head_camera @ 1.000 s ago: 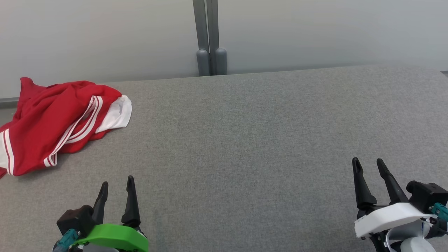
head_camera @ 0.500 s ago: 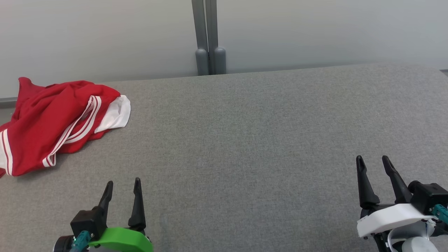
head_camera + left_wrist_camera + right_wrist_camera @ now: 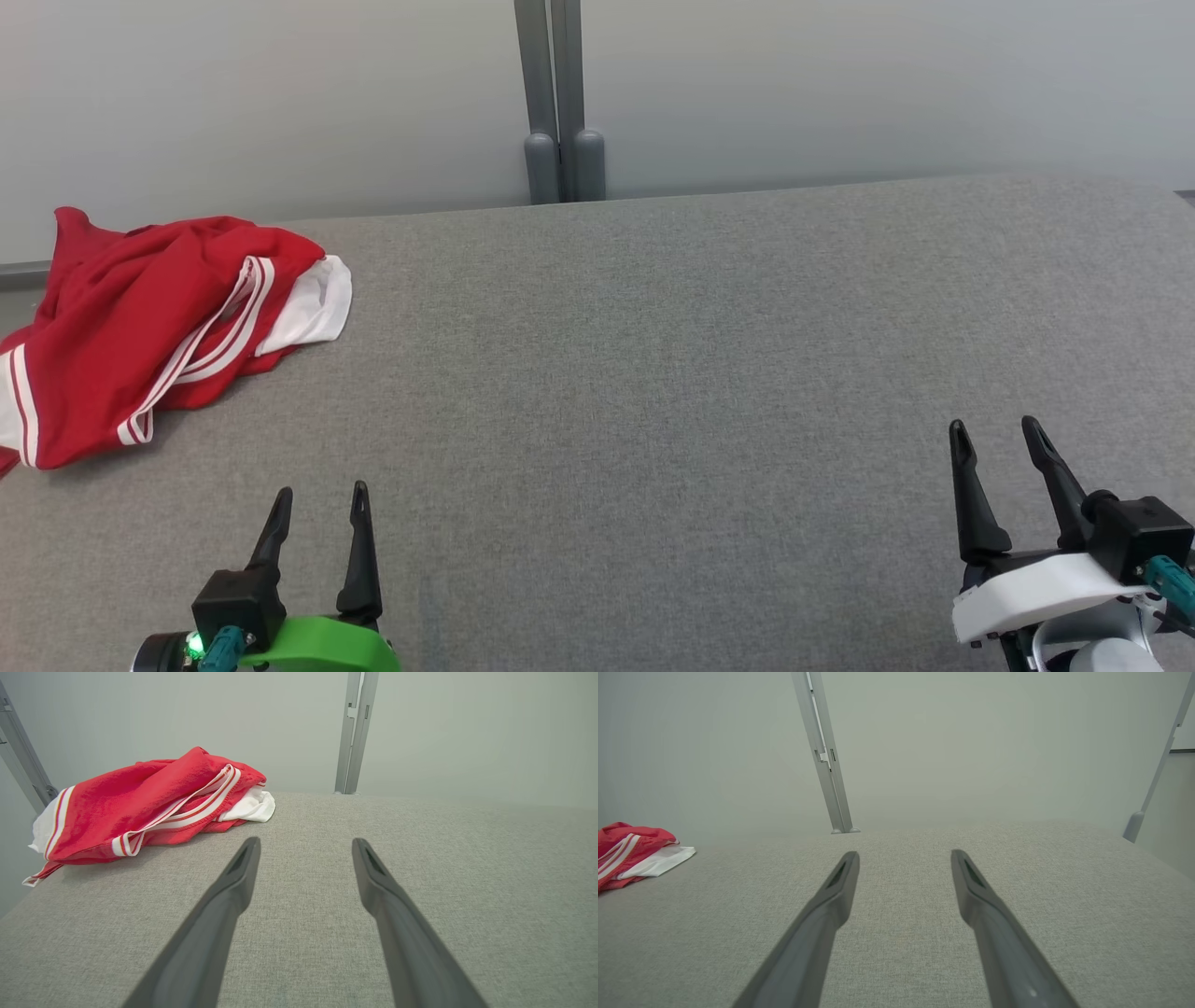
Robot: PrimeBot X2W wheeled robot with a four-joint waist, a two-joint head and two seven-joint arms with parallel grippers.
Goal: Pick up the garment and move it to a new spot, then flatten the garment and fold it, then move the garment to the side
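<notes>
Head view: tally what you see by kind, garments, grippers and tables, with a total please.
Red-and-white garment: 1
Grippers: 2 (left gripper, right gripper, both open, holding nothing)
Grey fabric-covered table: 1
Total: 4

The left gripper (image 3: 321,490) was seen at the lower left of the head view, its two dark fingers (image 3: 359,551) parted and pointed forward, a green cover (image 3: 322,644) carried at its wrist. The right gripper (image 3: 993,425) was held at the lower right, likewise spread wide, a white cover (image 3: 1036,593) borne behind it.
</notes>
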